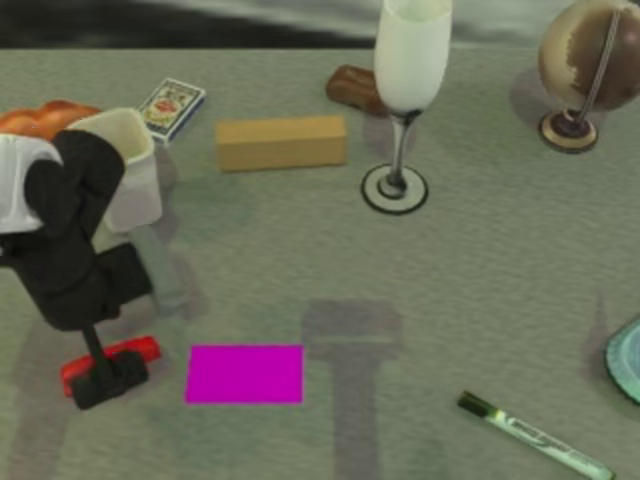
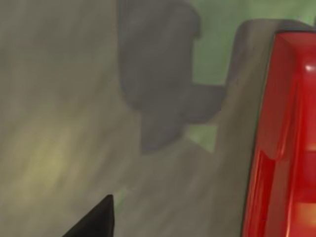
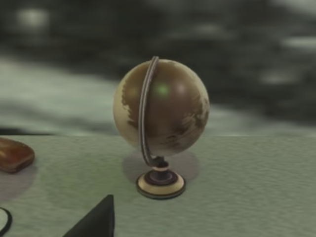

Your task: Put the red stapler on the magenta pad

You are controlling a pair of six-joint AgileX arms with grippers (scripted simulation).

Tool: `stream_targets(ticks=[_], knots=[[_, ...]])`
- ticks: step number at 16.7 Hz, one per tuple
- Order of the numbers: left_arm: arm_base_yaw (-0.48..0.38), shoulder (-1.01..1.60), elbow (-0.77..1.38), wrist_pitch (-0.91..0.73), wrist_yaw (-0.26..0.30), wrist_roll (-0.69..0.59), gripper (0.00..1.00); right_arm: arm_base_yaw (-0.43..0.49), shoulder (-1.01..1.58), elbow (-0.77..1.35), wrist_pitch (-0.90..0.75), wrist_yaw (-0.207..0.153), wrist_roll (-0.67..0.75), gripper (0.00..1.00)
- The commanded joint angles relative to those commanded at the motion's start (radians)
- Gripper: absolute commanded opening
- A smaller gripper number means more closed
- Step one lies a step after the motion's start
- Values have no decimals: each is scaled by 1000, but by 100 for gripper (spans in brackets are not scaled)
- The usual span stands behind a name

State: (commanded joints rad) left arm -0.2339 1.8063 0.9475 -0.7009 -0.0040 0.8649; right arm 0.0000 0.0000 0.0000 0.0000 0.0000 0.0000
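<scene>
The red stapler (image 1: pixel 112 362) lies on the table near the front left, a short way left of the flat magenta pad (image 1: pixel 244 374), not touching it. My left gripper (image 1: pixel 104 378) hangs straight down over the stapler, low on it and covering its middle. In the left wrist view the stapler's glossy red body (image 2: pixel 286 148) fills one side, and one dark fingertip (image 2: pixel 101 219) stands well apart from it with bare table between, so the gripper is open. My right arm is out of the top view; its wrist view shows one fingertip (image 3: pixel 98 222) over bare table.
A white cup (image 1: pixel 125 170) and bread loaf (image 1: pixel 40 118) sit behind my left arm. A card box (image 1: pixel 172 107), tan block (image 1: pixel 281 142), tall glass (image 1: pixel 403 100), brown object (image 1: pixel 352 88) and globe (image 1: pixel 590 60) line the back. A marker (image 1: pixel 535 435) and plate edge (image 1: pixel 625 360) are front right.
</scene>
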Motion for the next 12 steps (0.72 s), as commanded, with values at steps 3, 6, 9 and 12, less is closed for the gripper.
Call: stream_targets(ticks=[3,6,9,12], knots=[[0,27,-32,54,0,1,100,0,0,0,0,0,0,100],[0,27,-32,54,0,1,100,0,0,0,0,0,0,100],[0,27,-32,54,0,1,77,0,0,0,0,0,0,100],[0,27,-32,54,0,1,55,0,0,0,0,0,0,100]])
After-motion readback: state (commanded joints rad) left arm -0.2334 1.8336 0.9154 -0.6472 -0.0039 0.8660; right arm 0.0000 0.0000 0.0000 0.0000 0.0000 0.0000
